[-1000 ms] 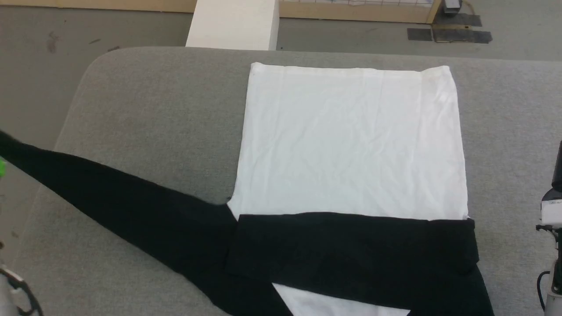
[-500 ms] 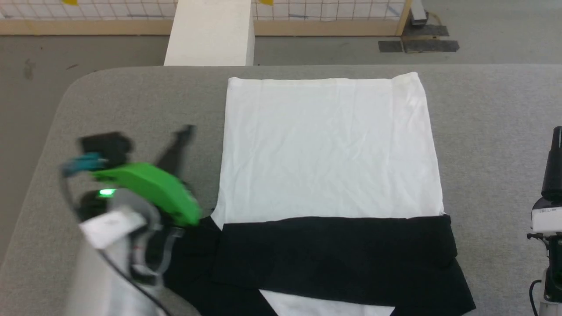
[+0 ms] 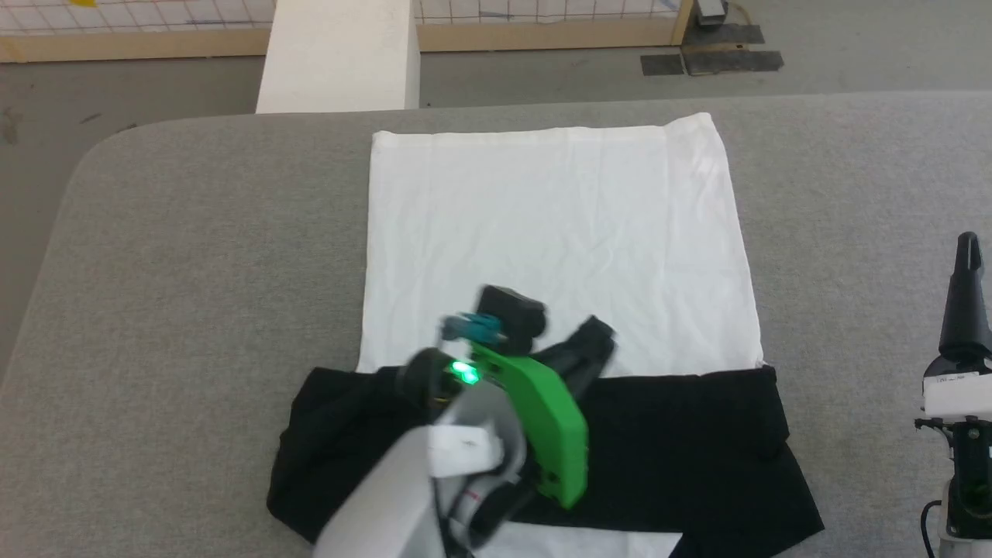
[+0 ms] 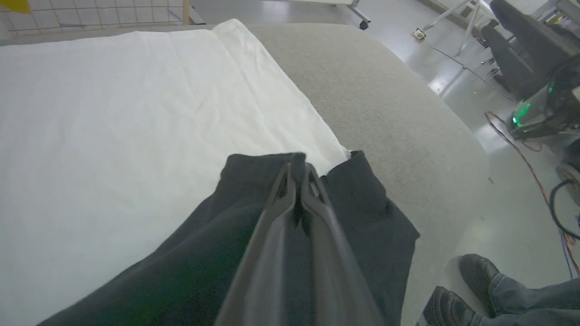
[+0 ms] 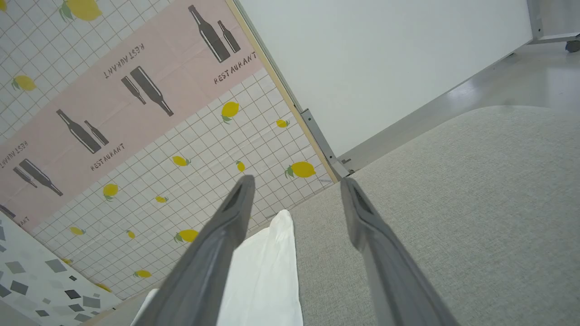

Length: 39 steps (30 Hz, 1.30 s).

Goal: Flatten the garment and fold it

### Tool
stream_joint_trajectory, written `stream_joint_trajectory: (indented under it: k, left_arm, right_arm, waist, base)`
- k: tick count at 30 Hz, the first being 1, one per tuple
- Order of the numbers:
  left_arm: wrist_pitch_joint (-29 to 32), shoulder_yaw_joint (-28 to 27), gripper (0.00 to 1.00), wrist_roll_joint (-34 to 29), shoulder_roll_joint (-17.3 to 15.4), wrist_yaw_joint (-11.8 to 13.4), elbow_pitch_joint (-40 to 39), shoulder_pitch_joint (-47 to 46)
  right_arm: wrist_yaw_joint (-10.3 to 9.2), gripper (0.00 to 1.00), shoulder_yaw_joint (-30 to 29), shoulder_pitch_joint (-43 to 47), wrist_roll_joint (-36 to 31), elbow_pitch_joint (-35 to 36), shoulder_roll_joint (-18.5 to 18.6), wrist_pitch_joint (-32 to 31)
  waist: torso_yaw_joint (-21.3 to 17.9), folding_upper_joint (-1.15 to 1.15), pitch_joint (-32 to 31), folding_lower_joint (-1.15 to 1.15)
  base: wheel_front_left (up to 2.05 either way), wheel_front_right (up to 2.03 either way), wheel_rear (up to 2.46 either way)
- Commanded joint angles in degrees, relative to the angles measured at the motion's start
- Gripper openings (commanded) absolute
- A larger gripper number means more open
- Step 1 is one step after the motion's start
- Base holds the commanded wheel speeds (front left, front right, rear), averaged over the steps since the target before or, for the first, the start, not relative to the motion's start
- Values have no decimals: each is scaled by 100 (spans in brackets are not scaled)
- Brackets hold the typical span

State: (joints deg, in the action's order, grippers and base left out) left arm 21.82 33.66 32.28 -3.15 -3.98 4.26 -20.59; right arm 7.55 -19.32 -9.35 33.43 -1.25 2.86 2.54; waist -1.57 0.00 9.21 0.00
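Clamping the sleeve, left gripper had swung it rightward across the garment. Sleeve fold looked nearly done; right gripper gaped, idle.

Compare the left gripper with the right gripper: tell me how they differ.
The left gripper is shut, pinching the garment by its black sleeve; the right gripper is open and empty. The left gripper is over the garment; the right gripper is off to its right, over the bare grey table. Both have two long dark fingers.

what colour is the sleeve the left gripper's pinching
Black. The sleeve shows best in the left wrist view.
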Motion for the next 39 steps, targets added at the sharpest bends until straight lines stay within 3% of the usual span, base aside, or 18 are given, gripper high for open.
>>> stream_joint_trajectory:
  k: [1,10,16,17,18,25,30,39]
  left_arm:
    - [-93,239,0,66,24,-20,116,-173]
    - [-479,1879,0,725,26,-14,988,-709]
    - [-470,2556,0,1229,26,45,1431,-878]
    - [-465,2607,38,1315,26,77,1465,-904]
    - [-480,2664,100,1395,26,100,1493,-950]
    - [-563,2455,100,2349,27,170,1239,-1218]
    - [-1078,1692,100,2674,-31,354,1022,-1597]
    - [-2827,187,100,2207,-1080,940,1159,-1706]
  right_arm:
    - [-6,100,9,-27,55,-22,2,41]
    - [-6,100,21,-94,68,-67,2,92]
    - [-6,100,36,-118,76,-124,2,134]
    - [-6,100,43,-126,76,-133,2,140]
    - [-6,100,43,-134,74,-145,2,145]
    - [-6,100,-14,-130,40,-177,2,128]
    - [-6,100,-15,-125,11,-157,2,71]
    - [-6,100,113,-158,-52,-191,2,-115]
  waist:
    - [-87,0,81,0]
    - [-260,0,287,0]
    - [-273,0,341,0]
    - [-277,0,346,0]
    - [-270,0,346,0]
    - [-125,0,285,0]
    - [-13,0,211,0]
    - [32,0,82,0]
  base:
    - [0,0,0]
    - [0,0,0]
    - [0,0,0]
    - [0,0,0]
    - [0,0,0]
    - [0,0,0]
    - [0,0,0]
    - [0,0,0]
